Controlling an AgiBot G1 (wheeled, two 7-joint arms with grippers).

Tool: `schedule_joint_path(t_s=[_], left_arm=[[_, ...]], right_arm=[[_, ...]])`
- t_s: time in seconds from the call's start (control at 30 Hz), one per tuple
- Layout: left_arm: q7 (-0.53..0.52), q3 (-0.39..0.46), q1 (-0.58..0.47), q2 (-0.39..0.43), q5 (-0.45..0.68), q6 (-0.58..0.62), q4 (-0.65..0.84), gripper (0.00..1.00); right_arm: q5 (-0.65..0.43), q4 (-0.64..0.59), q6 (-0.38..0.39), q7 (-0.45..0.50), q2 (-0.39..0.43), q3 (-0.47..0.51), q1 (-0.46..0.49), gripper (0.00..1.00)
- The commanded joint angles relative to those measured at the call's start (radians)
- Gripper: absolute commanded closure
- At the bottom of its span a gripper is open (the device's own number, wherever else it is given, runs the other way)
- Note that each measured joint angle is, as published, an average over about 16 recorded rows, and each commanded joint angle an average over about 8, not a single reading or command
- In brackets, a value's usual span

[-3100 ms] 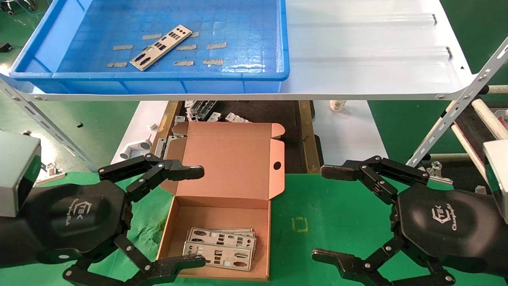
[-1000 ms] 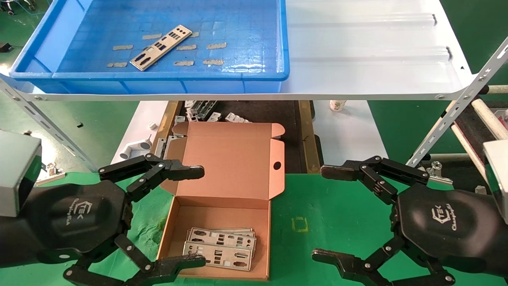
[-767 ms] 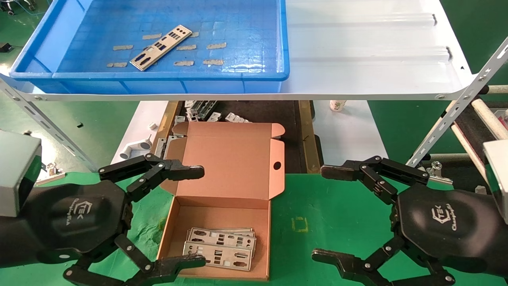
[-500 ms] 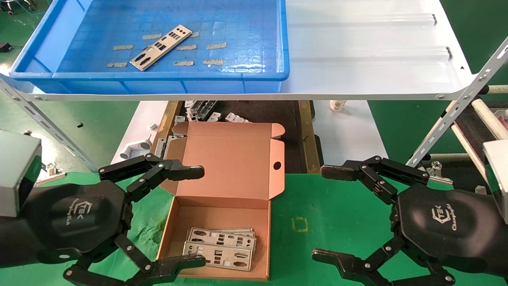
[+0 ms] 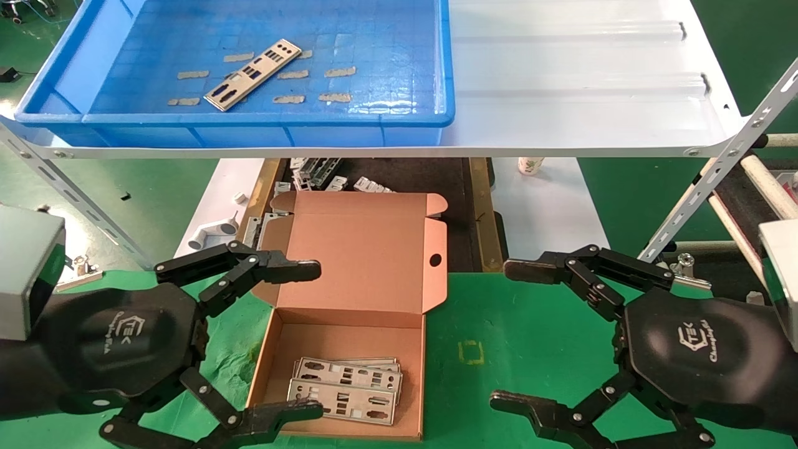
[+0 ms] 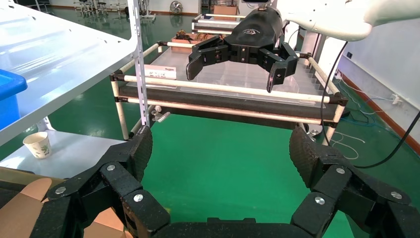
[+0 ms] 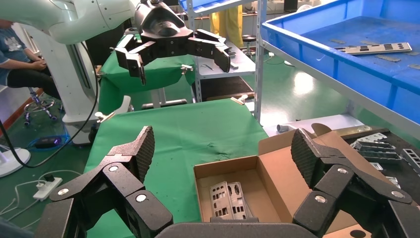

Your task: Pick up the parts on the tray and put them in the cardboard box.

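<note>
At the near edge of the green-covered table (image 5: 536, 337), the left gripper (image 5: 305, 340) is held high with its jaws spread wide apart and empty, one finger over the near left corner of the cardboard box (image 5: 349, 324) and the other over the box's left side flap. The right gripper (image 5: 508, 333) is held at the near right of the table, well apart from the box, its jaws likewise wide apart and empty. The cardboard box is seen standing open at the middle of the table, its lid leaning back toward the far edge. A few metal plates (image 5: 345, 385) are stacked flat in the box's near part. Beyond the table, on the white shelf (image 5: 573, 81) above, the blue tray (image 5: 249, 128) is set at the shelf's left end. One metal plate (image 5: 252, 74) is left lying diagonally on the tray's floor, among scraps of grey tape (image 5: 335, 96).
</note>
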Motion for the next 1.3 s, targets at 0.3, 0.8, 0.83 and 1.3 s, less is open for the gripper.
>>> schedule_joint_path(t_s=[0.3,0.8,0.83,1.3], left_arm=[[0.000,0.000,0.000,0.000,0.000,0.000,0.000,0.00],[0.000,0.000,0.000,0.000,0.000,0.000,0.000,0.00],[0.000,0.000,0.000,0.000,0.000,0.000,0.000,0.00],[0.000,0.000,0.000,0.000,0.000,0.000,0.000,0.00]], right_arm=[[0.000,0.000,0.000,0.000,0.000,0.000,0.000,0.00],[0.000,0.000,0.000,0.000,0.000,0.000,0.000,0.00],[0.000,0.000,0.000,0.000,0.000,0.000,0.000,0.00],[0.000,0.000,0.000,0.000,0.000,0.000,0.000,0.00]])
